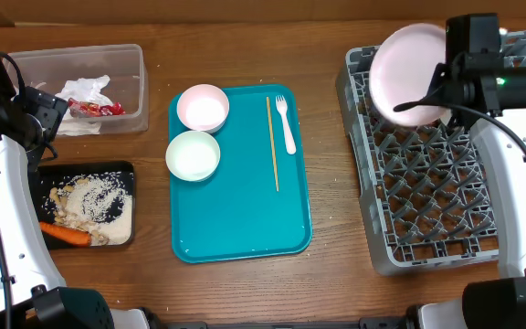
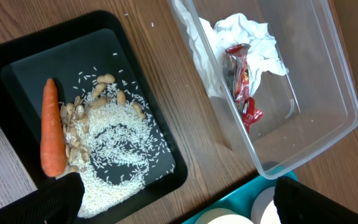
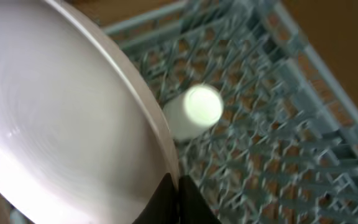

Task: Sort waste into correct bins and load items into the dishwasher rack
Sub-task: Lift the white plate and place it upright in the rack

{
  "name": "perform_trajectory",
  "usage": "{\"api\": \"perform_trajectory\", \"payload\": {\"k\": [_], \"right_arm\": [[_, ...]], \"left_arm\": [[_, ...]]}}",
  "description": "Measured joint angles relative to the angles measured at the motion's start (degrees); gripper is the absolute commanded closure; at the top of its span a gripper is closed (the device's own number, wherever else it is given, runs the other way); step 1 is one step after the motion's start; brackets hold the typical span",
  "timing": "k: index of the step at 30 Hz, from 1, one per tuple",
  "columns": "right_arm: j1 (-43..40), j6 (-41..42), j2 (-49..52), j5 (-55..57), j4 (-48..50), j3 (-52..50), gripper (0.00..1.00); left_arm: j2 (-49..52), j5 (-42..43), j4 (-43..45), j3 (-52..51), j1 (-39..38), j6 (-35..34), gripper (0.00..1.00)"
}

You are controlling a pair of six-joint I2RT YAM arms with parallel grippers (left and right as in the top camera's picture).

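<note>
Plate (image 1: 409,59) rim-pinched by right tool (image 1: 426,104) over rack (image 1: 446,201), counter's far-right corner; thin grip may slip, dropping it onto cup (image 3: 194,111). Left tool (image 2: 179,190) spread, empty.

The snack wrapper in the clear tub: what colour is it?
Red. The snack wrapper shows best in the left wrist view, lying against white napkins.
</note>
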Motion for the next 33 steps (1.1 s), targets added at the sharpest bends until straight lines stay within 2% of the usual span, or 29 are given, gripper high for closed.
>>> {"api": "perform_trajectory", "payload": {"k": [3,9,15,26,28,29,30,31,33], "right_arm": [[-0.90,-3.74,1.27,9.62,9.07,-0.17,0.96],[-1.38,-12.68,5.31,15.69,15.19,-0.24,0.95],[-2.14,-17.31,10.99,16.55,14.73,-0.46,0.94],[-0.90,-18.29,11.17,15.41,12.68,-0.74,0.78],[1.09,-18.27,11.17,15.37,12.61,-0.74,0.64],[2.34,-18.34,11.17,15.34,12.57,-0.74,0.44],[4.17,-18.23,11.17,15.37,12.63,-0.74,0.11],[6.38,-18.16,11.17,15.28,12.66,-0.74,0.00],[11.54,-18.25,11.17,14.91,12.61,-0.74,0.00]], "left_arm": [[0.00,0.00,0.00,0.00,0.00,0.02,0.00],[0.00,-0.02,0.00,0.00,0.00,0.00,0.00],[0.00,0.00,0.00,0.00,0.00,0.02,0.00],[0.00,0.00,0.00,0.00,0.00,0.02,0.00],[0.00,0.00,0.00,0.00,0.00,0.02,0.00],[0.00,0.02,0.00,0.00,0.00,0.02,0.00],[0.00,0.00,0.07,0.00,0.00,0.02,0.00],[0.00,0.00,-0.02,0.00,0.00,0.02,0.00],[0.00,0.00,-0.04,0.00,0.00,0.02,0.00]]}}
